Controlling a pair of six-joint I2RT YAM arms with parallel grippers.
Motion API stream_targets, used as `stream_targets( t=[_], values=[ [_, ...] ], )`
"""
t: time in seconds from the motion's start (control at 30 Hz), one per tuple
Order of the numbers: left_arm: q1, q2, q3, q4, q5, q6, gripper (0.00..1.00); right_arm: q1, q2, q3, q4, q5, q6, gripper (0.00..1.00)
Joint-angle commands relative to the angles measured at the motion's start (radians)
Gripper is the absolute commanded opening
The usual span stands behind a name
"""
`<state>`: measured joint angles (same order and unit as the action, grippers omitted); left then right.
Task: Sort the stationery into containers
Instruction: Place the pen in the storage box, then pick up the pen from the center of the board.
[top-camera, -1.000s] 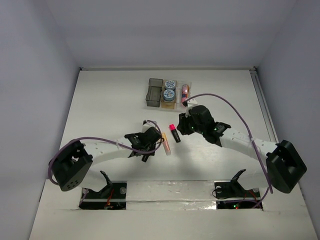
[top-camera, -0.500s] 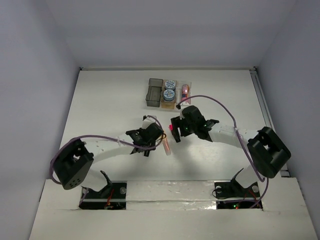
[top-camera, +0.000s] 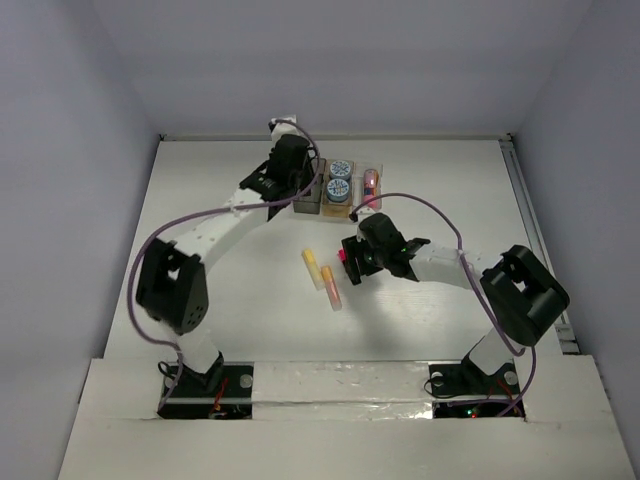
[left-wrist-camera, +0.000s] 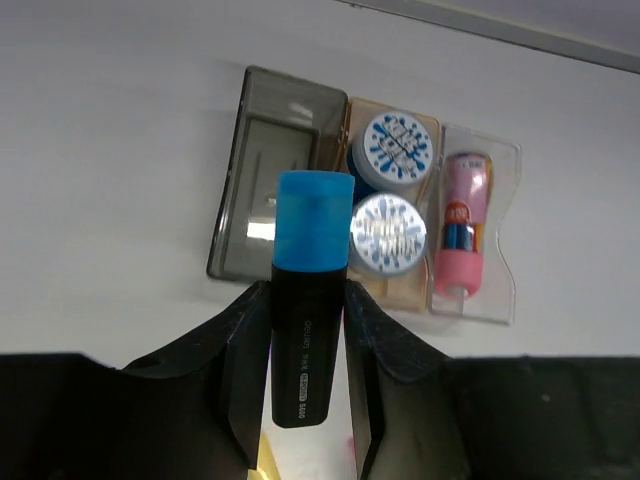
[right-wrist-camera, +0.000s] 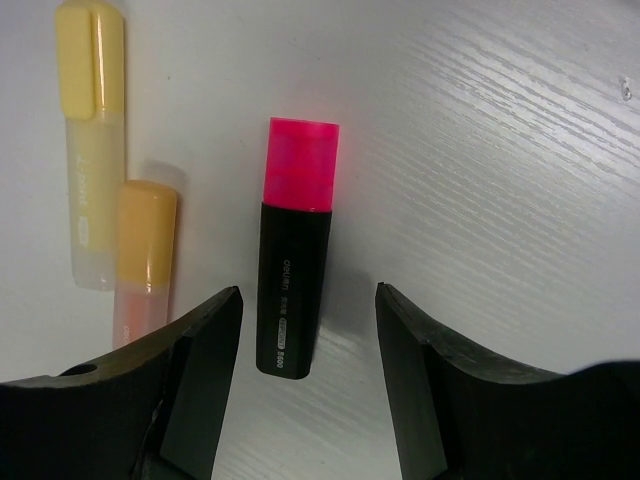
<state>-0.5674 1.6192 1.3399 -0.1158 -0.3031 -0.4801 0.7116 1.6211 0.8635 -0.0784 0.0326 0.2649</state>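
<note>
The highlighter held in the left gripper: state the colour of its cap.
The highlighter cap is blue; clearest in the left wrist view.

The left hand (top-camera: 291, 166) left the middle of the table (top-camera: 220, 230) and swung toward 12 o'clock, ending over the dark grey bin (left-wrist-camera: 250, 190) with the blue-black highlighter (left-wrist-camera: 311, 262) clamped in it. That uncovered the yellow highlighter (top-camera: 313, 264) beside the orange highlighter (top-camera: 331, 292). The right hand (right-wrist-camera: 305, 300) slid toward 8 o'clock until its spread fingers straddled the pink-black highlighter (right-wrist-camera: 295, 260).
</note>
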Motion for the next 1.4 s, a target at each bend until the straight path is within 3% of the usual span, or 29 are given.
stream_targets(
  t=[0.0,0.27,0.53,0.77,0.97,1.1,1.27,1.37],
  values=[
    [0.021,0.178,0.158,-0.034,-0.004,0.080,0.00,0.000,-0.001,0.031,0.026,0.013,-0.004,0.62],
    [0.057,0.392,0.413,-0.096,-0.024,0.126,0.00,0.000,0.016,0.039,0.026,-0.005,-0.003,0.62],
    [0.066,0.476,0.476,-0.102,-0.054,0.152,0.02,0.000,0.037,0.040,0.037,0.004,-0.006,0.57],
    [0.066,0.495,0.444,-0.081,-0.064,0.153,0.19,0.000,0.037,0.039,0.043,0.012,-0.007,0.53],
    [0.066,0.502,0.449,-0.091,-0.060,0.152,0.43,0.011,0.037,0.042,0.037,0.023,-0.007,0.53],
    [0.066,0.467,0.427,-0.084,-0.057,0.150,0.61,0.022,0.045,0.052,0.025,0.026,-0.010,0.53],
    [0.066,0.285,0.328,-0.040,-0.067,0.131,0.61,0.022,0.072,0.068,0.016,0.035,-0.012,0.54],
    [0.066,0.109,0.188,0.034,-0.015,0.071,0.56,0.022,0.074,0.065,0.023,0.047,-0.010,0.45]
  ],
)
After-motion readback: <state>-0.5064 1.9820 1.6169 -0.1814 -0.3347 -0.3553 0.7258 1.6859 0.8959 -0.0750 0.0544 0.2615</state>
